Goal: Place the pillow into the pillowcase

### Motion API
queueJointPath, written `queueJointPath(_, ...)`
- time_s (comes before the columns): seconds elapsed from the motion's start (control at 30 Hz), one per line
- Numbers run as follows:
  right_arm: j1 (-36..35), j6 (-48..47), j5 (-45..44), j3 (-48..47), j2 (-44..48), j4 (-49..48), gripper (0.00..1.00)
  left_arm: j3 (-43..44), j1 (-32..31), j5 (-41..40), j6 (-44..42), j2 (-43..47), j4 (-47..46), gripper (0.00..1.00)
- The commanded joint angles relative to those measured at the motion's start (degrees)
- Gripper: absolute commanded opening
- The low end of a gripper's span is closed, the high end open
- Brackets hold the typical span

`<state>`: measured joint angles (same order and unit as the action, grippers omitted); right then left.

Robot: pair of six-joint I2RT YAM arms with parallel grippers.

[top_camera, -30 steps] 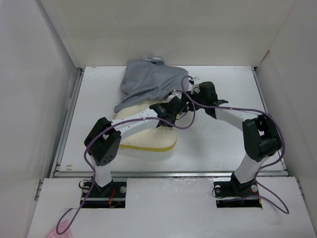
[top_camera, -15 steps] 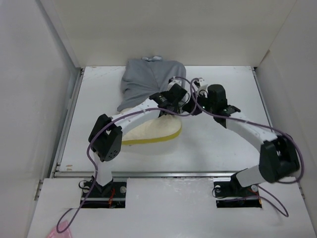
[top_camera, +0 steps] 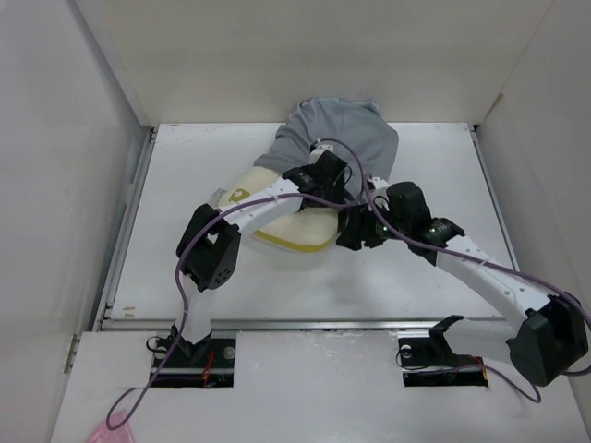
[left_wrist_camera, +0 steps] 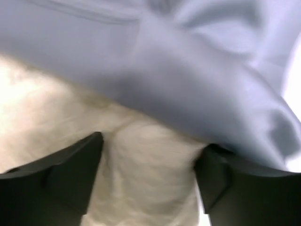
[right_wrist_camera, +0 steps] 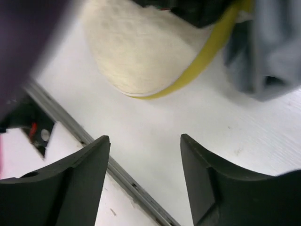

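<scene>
The grey pillowcase lies bunched at the back middle of the table, pulled over the far part of the cream pillow. The pillow's near end, with its yellow edge, sticks out. My left gripper is at the pillowcase's mouth. In the left wrist view this gripper is open, its fingers wide apart over the pillow, with the pillowcase hanging just above. My right gripper is open beside the pillow's right end. In its own view the right gripper has only bare table between its fingers; the pillow and pillowcase lie beyond.
White walls close in the table on the left, back and right. A metal rail runs along the near table edge, seen too in the right wrist view as a rail. Purple cables loop over both arms above the pillow.
Pillow and pillowcase have shifted right and toward the back, more of the pillow now showing at the left. My left gripper has opened. My right gripper shut, pulled back toward the near side and opened again.
</scene>
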<state>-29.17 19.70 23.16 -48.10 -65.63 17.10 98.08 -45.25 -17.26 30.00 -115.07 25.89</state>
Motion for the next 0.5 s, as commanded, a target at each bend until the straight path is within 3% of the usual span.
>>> queueJointPath(0.0, -0.54, -0.54, -5.39, -4.54, -1.52, 9.17, 0.70, -6.65, 1.57, -2.26, 0.16, 6.68, -4.62, 0.79)
queueJointPath(0.07, -0.02, -1.16, -9.34, -5.60, -0.91, 12.32, 0.77, -13.14, 0.08, -1.73, 0.15, 12.74, -4.62, 0.95)
queueJointPath(0.17, 0.60, -1.86, -14.00, -6.83, 2.51, 14.27, 0.88, -18.96, 0.08, -1.73, 0.67, 20.65, -2.09, 1.00)
queueJointPath(0.3, 1.13, -2.48, -16.03, -7.97, 4.63, 14.98, 0.92, -24.85, 0.08, -5.85, 5.32, 28.92, 4.42, 1.00)
queueJointPath(0.47, 1.13, -3.71, -15.52, -9.99, 3.23, 14.27, 0.93, -29.08, 1.83, -7.08, 5.33, 37.18, 4.96, 1.00)
